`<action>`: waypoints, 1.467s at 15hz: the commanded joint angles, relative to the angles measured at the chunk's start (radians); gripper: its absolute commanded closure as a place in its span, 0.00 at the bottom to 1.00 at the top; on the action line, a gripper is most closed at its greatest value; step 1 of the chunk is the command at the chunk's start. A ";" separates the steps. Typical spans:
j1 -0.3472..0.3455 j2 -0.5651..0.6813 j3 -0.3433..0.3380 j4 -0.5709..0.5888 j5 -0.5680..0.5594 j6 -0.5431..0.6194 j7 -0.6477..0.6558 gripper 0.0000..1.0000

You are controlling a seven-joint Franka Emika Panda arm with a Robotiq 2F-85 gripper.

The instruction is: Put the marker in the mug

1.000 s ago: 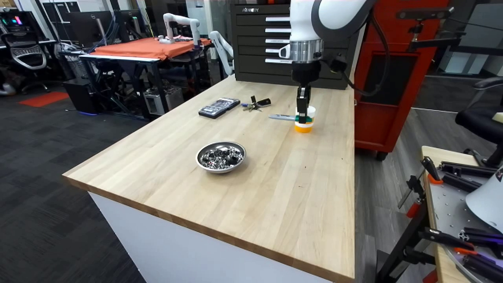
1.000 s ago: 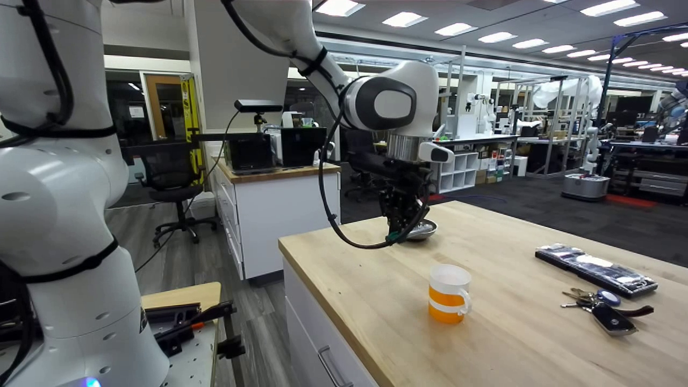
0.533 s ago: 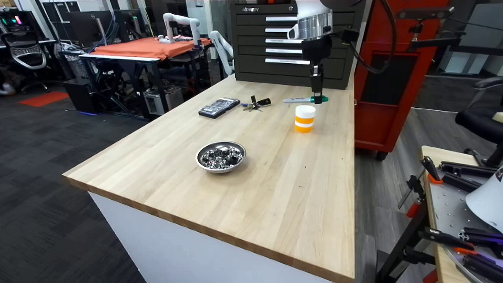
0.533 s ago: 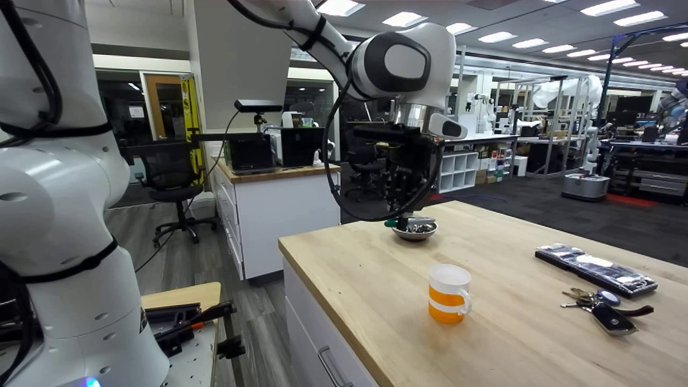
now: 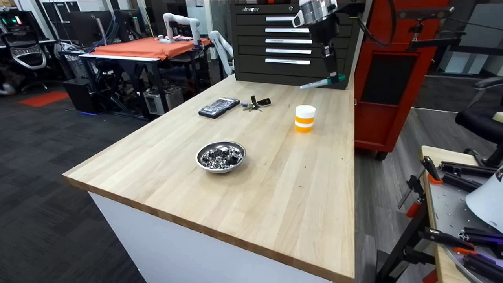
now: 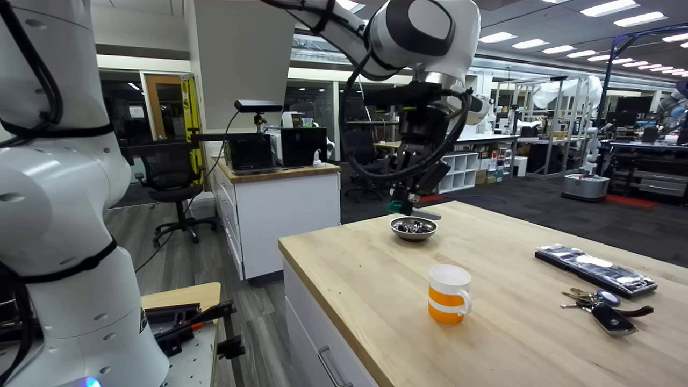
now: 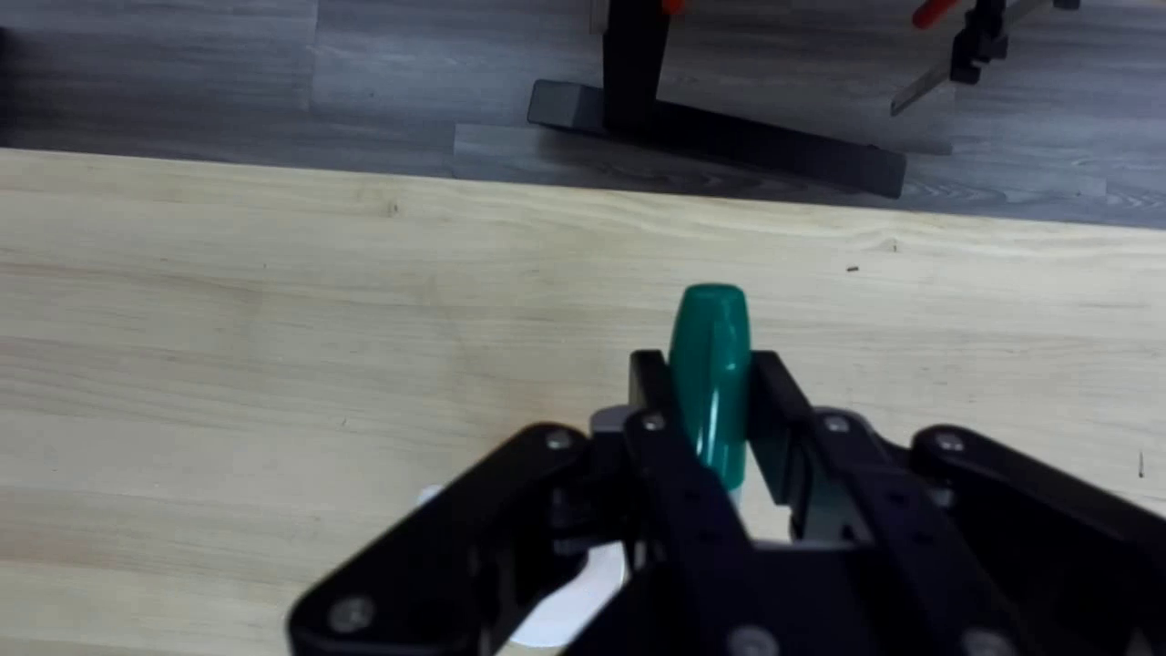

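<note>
One marker (image 5: 321,83), clenched at its green cap (image 7: 713,351) by the end effector (image 7: 710,390), slants nearer level than upright, pale end (image 6: 427,214) lowest, the mug (image 5: 304,118) lying below.

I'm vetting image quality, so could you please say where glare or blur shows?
In the wrist view, bright streak on the marker, gripper slightly soft near the lens; in an exterior view, glare on the flat dark case, ceiling lights washed out.

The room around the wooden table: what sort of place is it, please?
Probably a robotics lab or workshop: in an exterior view, another white robot arm stands on an orange-covered table, and a dark drawer chest is beyond the mug.
</note>
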 commanded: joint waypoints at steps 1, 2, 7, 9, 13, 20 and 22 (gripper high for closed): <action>-0.010 0.071 -0.005 0.113 -0.033 -0.137 -0.049 0.94; -0.014 0.089 -0.006 0.134 -0.038 -0.162 -0.059 0.94; -0.035 0.185 -0.012 0.221 -0.074 -0.241 -0.096 0.94; -0.044 0.228 -0.013 0.257 -0.080 -0.273 -0.110 0.94; -0.053 0.309 -0.011 0.335 -0.103 -0.337 -0.132 0.94; -0.050 0.449 0.002 0.532 -0.153 -0.498 -0.183 0.94; -0.050 0.483 0.009 0.577 -0.162 -0.532 -0.200 0.94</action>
